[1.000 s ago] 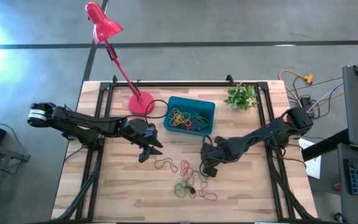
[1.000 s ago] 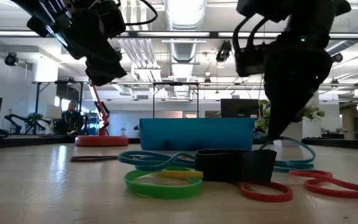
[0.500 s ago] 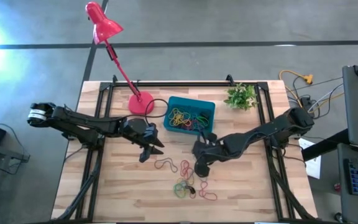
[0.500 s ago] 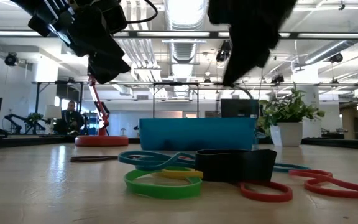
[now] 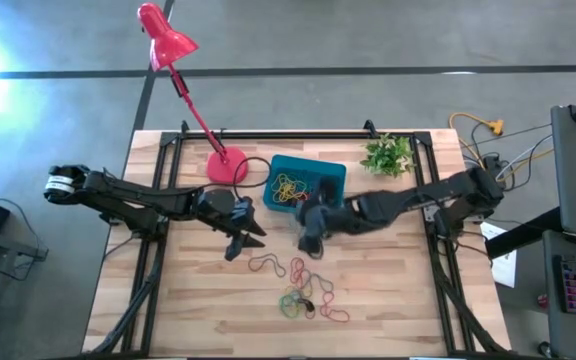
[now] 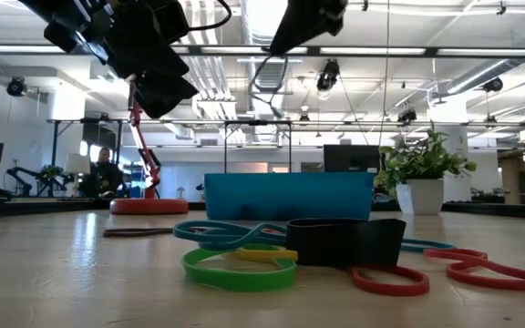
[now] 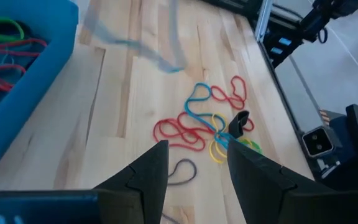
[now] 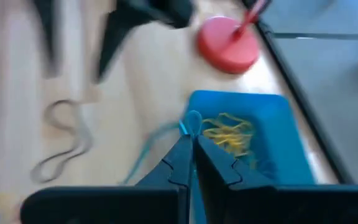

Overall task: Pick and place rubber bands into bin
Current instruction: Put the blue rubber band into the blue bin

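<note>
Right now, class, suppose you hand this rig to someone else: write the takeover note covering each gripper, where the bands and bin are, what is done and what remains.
Right gripper: shut on a teal rubber band, raised beside the bin, not yet released.
Left gripper: open, empty, hovering above the table left of the pile.
Done: many bands already lie in the bin.
Left: drop the teal band in, then clear the loose rubber bands on the table, including the dark one lying apart.

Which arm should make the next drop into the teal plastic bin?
Right. The right gripper, shut on a teal rubber band, is nearing the teal plastic bin; the left gripper hovers open and empty, farther off.
</note>
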Action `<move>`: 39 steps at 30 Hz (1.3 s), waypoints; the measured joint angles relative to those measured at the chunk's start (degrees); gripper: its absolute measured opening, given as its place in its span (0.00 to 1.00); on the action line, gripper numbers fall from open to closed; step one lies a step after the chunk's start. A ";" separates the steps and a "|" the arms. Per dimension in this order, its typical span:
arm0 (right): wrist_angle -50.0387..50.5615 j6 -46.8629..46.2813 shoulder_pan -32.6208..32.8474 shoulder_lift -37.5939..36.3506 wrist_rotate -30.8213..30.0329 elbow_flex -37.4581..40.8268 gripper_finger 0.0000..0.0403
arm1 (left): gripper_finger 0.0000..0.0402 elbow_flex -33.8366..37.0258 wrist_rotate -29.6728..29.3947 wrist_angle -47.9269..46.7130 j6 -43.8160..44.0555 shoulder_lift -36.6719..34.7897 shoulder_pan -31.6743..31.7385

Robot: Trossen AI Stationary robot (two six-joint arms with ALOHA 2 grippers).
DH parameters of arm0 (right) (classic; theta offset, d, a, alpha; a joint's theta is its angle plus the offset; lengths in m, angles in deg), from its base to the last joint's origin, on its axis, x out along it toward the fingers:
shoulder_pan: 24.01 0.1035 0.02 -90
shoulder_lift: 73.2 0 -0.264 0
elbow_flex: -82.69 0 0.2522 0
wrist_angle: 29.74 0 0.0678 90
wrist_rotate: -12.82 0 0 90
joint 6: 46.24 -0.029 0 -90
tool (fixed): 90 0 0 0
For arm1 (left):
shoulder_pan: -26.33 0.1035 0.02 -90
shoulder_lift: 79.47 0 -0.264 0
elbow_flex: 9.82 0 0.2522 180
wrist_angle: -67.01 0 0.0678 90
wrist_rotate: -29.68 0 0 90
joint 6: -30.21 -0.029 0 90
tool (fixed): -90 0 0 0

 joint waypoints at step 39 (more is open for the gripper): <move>-3.49 3.71 -25.35 4.54 21.23 6.05 0.10 | 0.37 0.33 -0.03 4.39 1.36 0.00 -0.02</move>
